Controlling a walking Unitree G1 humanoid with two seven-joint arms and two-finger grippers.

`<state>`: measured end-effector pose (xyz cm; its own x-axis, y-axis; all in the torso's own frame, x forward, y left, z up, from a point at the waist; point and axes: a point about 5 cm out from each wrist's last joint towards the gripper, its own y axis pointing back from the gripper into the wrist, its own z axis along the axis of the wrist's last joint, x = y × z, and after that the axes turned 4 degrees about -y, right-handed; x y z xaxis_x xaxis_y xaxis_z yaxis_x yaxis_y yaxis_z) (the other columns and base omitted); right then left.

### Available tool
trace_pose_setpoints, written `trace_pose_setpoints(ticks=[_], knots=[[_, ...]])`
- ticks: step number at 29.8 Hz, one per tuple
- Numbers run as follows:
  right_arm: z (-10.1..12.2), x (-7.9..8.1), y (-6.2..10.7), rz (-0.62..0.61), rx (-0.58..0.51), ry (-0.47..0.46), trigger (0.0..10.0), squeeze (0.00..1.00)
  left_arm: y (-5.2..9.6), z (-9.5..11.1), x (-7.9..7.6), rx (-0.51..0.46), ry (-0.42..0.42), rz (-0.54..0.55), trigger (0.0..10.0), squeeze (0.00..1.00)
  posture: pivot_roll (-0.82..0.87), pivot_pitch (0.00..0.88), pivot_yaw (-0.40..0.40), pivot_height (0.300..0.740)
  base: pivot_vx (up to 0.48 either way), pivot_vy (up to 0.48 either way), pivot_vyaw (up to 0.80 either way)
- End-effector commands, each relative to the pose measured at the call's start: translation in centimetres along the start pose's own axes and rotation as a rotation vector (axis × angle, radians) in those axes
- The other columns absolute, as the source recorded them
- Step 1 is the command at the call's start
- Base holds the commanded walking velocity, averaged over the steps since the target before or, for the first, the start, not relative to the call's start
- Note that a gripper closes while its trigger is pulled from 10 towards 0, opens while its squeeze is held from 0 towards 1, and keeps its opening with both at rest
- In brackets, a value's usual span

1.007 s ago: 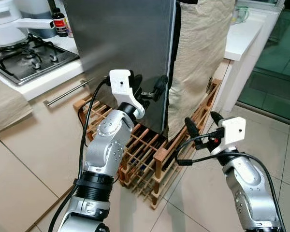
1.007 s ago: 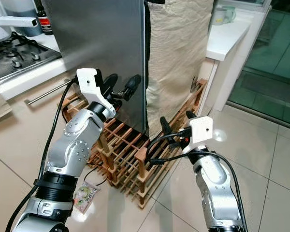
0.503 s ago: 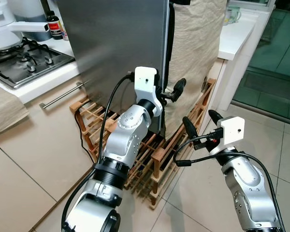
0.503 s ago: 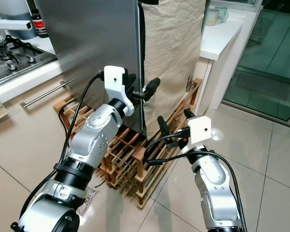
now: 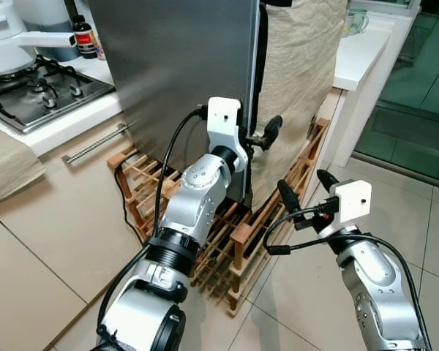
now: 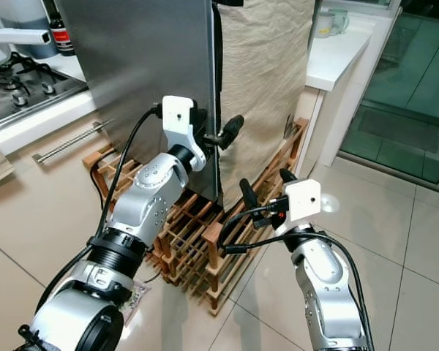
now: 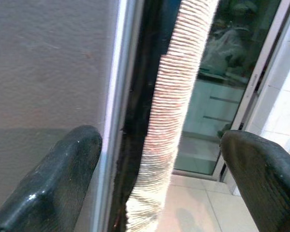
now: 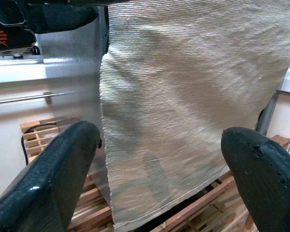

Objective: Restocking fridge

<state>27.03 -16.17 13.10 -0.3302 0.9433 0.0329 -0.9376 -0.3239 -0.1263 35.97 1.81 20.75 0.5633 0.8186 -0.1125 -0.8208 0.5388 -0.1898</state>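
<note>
Fridge point(image 5: 183, 66) stands on a wooden rack point(image 5: 234, 248) on the tiled floor point(image 5: 51, 241), door shut — steel face toward the camera, beige cloth point(image 5: 300, 80) hanging down its side beside the dark door gap. Left gripper point(image 5: 257, 137) is raised at the fridge's front corner edge, fingers spread, one finger point(image 7: 48, 179) against the steel face and the other out past the cloth edge — nothing pinched. Right gripper point(image 5: 306, 191) hangs lower, just off the rack's corner, fingers wide apart and empty, pointed at the cloth. Stove point(image 5: 36, 88) sits on the counter to the left, white counter point(image 5: 362, 51) with a mug point(image 5: 355, 20) to the right.
</note>
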Motion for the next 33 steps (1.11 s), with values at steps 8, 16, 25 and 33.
trace_pose_setpoints(ticks=[8, 16, 25, 33], knots=[[0.3, 0.3, 0.2, 0.002, -0.024, 0.005, 10.0, 0.00, -1.1, 0.1, -2.9, -0.001, 0.043, -0.077, 10.0, 0.00, -0.25, 0.000, 0.082, 0.740, 0.000, 0.000, 0.00], [0.3, 0.4, 0.1, 0.005, -0.022, 0.008, 10.0, 0.00, -2.3, -1.1, -3.8, 0.093, 0.079, -0.049, 10.0, 0.00, -0.26, 0.000, 0.089, 0.740, 0.000, 0.000, 0.00], [0.4, 0.5, 0.2, 0.026, -0.012, 0.010, 10.0, 0.00, -3.1, -0.4, -6.4, 0.068, 0.128, -0.238, 10.0, 0.00, -0.28, 0.000, 0.091, 0.740, 0.000, 0.000, 0.00], [0.6, 0.5, 0.1, 0.028, -0.015, 0.016, 10.0, 0.00, -4.2, 1.8, -11.0, -0.004, 0.187, -0.454, 10.0, 0.00, -0.31, 0.000, 0.109, 0.740, 0.000, 0.000, 0.00]])
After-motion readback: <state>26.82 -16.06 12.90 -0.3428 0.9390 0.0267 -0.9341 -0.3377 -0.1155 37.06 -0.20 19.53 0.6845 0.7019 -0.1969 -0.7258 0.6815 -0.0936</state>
